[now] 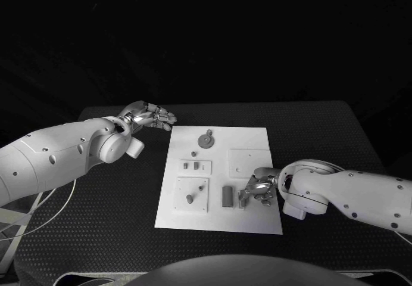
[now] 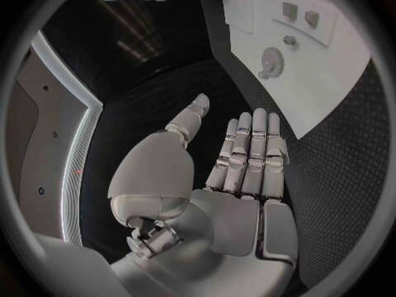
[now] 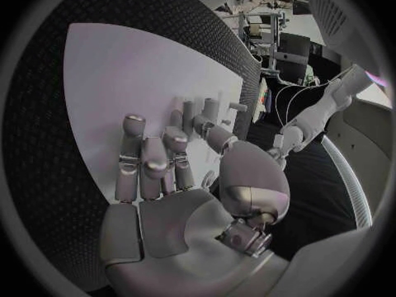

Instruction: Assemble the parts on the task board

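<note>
Grey round part (image 1: 206, 140) lies on flat white task board (image 1: 258, 220).

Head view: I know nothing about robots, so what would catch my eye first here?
First the white task board, bright in the middle of the black table, with small grey parts such as a round gear-like piece near its far end. Then the two silver hands: the right hand rests over the board's near right part, while the left hand hangs off the board, by its far left corner.

Black bench (image 1: 103, 208) with a textured top, and the white board (image 1: 258, 220) lies flat on its middle, long side running away from the robot.
</note>
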You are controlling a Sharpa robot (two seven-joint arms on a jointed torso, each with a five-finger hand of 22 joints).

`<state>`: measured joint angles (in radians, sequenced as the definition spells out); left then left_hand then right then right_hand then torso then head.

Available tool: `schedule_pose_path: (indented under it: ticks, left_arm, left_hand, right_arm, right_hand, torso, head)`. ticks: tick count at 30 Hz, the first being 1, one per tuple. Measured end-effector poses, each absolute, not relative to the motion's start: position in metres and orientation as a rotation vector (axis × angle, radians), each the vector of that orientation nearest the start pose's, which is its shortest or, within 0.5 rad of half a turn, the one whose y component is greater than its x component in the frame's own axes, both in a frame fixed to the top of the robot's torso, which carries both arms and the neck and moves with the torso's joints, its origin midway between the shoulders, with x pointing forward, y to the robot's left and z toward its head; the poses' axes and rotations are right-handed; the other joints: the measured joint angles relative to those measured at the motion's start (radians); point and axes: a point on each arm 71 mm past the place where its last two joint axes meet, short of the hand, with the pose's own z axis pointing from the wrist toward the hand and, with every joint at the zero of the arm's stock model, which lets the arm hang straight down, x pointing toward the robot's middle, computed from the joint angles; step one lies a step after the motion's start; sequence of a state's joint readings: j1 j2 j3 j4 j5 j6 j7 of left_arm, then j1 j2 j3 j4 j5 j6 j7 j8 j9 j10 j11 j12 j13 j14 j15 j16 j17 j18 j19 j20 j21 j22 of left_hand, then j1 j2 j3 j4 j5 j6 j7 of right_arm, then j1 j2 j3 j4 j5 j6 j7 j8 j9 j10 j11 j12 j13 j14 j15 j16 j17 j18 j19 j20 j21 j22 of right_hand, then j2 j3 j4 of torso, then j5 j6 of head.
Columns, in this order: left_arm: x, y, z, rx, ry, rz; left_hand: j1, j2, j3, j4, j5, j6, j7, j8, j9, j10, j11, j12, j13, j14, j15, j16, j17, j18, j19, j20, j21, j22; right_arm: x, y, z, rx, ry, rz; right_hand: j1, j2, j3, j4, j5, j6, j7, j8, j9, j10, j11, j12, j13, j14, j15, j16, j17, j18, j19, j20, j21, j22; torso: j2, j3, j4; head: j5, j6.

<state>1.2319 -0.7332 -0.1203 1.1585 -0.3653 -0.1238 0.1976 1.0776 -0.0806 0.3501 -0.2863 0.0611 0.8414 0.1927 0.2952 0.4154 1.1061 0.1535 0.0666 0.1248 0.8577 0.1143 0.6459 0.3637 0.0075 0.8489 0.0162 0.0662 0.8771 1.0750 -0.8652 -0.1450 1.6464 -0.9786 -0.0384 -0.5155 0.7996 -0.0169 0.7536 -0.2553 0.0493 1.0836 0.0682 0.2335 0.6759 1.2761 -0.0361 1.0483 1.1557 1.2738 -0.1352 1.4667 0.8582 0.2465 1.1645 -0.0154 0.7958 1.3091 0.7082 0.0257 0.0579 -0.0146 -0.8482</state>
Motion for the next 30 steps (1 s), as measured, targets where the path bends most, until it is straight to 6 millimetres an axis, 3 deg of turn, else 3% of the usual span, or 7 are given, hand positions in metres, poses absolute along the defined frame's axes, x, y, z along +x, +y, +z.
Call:
schedule_pose_path:
  ticks: [3, 13, 26, 30]
  left_arm:
    - [0.5403, 0.2552, -0.2194, -0.821, 1.746, -1.177]
    - [0.5402, 0.2551, -0.2195, -0.821, 1.748, -1.177]
    - [0.5402, 0.2552, -0.2196, -0.822, 1.749, -1.176]
    - [0.5401, 0.2551, -0.2196, -0.822, 1.75, -1.176]
  left_hand:
    - [0.0, 0.0, 0.0, 0.0, 0.0, 0.0, 0.0, 0.0, 0.0, 0.0, 0.0, 0.0, 0.0, 0.0, 0.0, 0.0, 0.0, 0.0, 0.0, 0.0, 0.0, 0.0]
    - [0.0, 0.0, 0.0, 0.0, 0.0, -0.004, 0.004, 0.0, 0.0, -0.002, 0.002, 0.0, -0.001, 0.0, 0.0, 0.0, 0.001, 0.0, 0.0, 0.0, 0.0, 0.0]
    - [0.0, 0.0, 0.0, 0.0, 0.0, -0.004, 0.004, 0.0, -0.001, -0.004, 0.004, 0.0, -0.001, 0.0, 0.0, 0.0, 0.002, 0.0, 0.0, 0.0, 0.0, -0.001]
    - [0.0, 0.0, 0.0, 0.0, 0.0, -0.004, 0.004, 0.0, -0.001, -0.004, 0.004, 0.0, -0.001, 0.0, 0.0, 0.0, 0.002, 0.0, 0.0, 0.0, 0.0, -0.001]
  right_arm:
    - [0.4005, -0.1959, -0.3011, 0.329, 2.466, 0.508]
    - [0.4005, -0.1956, -0.3011, 0.323, 2.471, 0.511]
    - [0.4, -0.1957, -0.3015, 0.325, 2.477, 0.512]
    - [0.3998, -0.1959, -0.3019, 0.328, 2.478, 0.512]
  right_hand:
    - [-0.002, 0.015, 0.0, -0.014, -0.003, 0.004, 0.003, -0.001, -0.001, 0.004, -0.004, 0.0, 0.0, 0.001, 0.001, 0.0, 0.002, 0.0, -0.001, 0.001, 0.0, 0.0]
    - [0.0, 0.024, -0.001, -0.018, -0.008, 0.005, 0.002, -0.001, -0.001, 0.004, -0.004, 0.0, 0.0, 0.002, 0.002, 0.0, 0.003, -0.004, -0.002, 0.001, 0.0, 0.0]
    - [-0.001, 0.023, -0.003, -0.022, -0.004, 0.005, 0.002, -0.001, -0.001, 0.003, -0.003, 0.0, 0.0, -0.003, 0.001, 0.0, -0.001, 0.002, -0.002, 0.002, 0.0, 0.0]
    - [-0.028, -0.011, -0.01, -0.015, 0.004, 0.005, 0.002, -0.001, -0.002, 0.003, -0.003, 0.0, -0.001, -0.003, 0.002, 0.0, -0.002, 0.002, -0.002, 0.002, 0.0, 0.0]
  torso:
    - [0.0, 0.0001, 0.0]
    - [0.0, 0.0001, 0.0002]
    - [0.0, -0.0003, 0.0009]
    - [0.0, -0.0003, 0.0006]
  head:
    - [0.0, 0.0]
    - [-0.001, -0.001]
    - [0.0, -0.001]
    - [0.001, -0.001]
